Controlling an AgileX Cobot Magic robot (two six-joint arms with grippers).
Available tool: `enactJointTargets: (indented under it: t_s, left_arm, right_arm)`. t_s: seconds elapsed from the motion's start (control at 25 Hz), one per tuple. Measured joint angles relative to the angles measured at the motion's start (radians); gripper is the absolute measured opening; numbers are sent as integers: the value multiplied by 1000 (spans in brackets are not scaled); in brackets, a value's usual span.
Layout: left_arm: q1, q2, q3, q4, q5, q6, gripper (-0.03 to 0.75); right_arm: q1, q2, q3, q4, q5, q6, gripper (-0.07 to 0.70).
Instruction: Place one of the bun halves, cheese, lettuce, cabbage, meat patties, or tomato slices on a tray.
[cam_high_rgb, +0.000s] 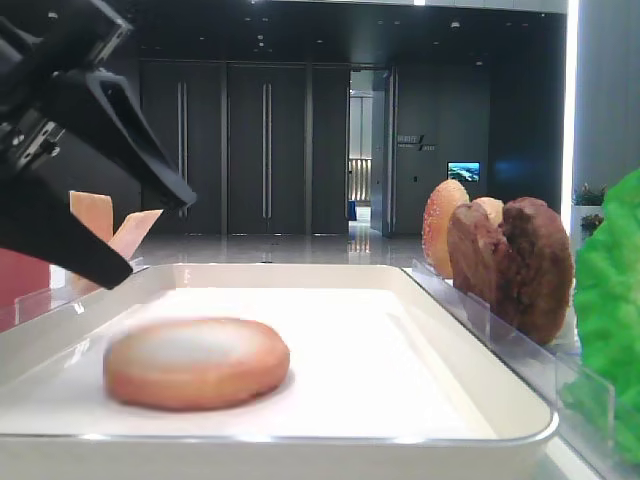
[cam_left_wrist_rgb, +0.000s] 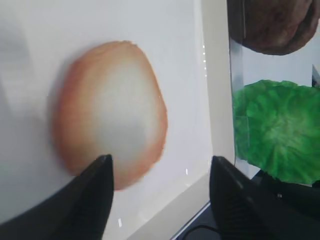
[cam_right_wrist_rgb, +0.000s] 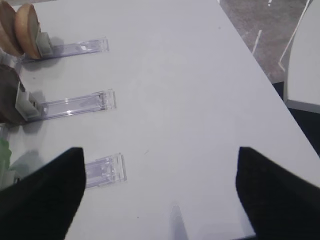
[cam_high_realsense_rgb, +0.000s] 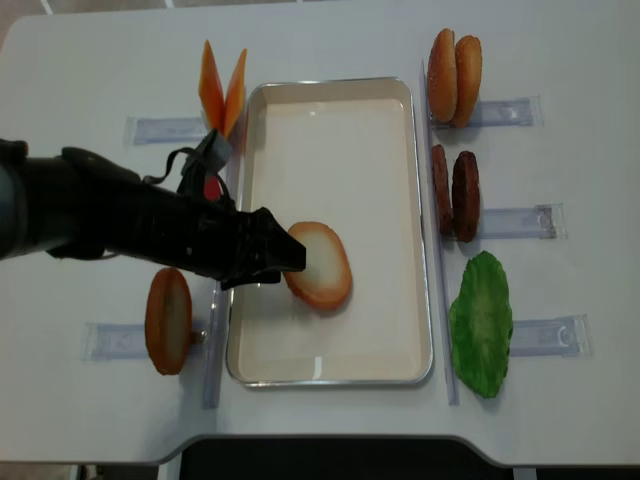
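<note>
- The tray (cam_high_realsense_rgb: 330, 95) takes up the middle of your table, and a bun half (cam_high_realsense_rgb: 320, 264) already lies flat inside it, toward its left side.
- Your left gripper (cam_high_realsense_rgb: 285, 255) hangs over that bun with its jaws spread and nothing between them; lift straight up so that neither finger drags the disc.
- Your right gripper (cam_right_wrist_rgb: 160, 195) is released too, over bare table.
- The bun half itself is a flat golden-brown round with its paler toasted face up.

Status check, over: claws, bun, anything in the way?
Left claw open above bun half. Bun flat on tray. Right claw open, empty. Nothing blocking.
</note>
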Motion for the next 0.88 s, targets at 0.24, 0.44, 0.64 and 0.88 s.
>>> enactJointTargets:
  t_s: [0.24,0.44,0.64,0.88]
  left_arm:
    - [0,-16,-88,153,31,-144,471]
    - [0,-88,-170,326,43,-287,471]
    - [7,-183,-273,602,90,-494,471]
    - [106,-264,-343,873,217,-644,471]
  right_arm:
    - [0,0,0,0,0,0,581]
    - [0,0,0,0,0,0,581]
    - [0,0,0,0,0,0,581]
    - [0,0,0,0,0,0,581]
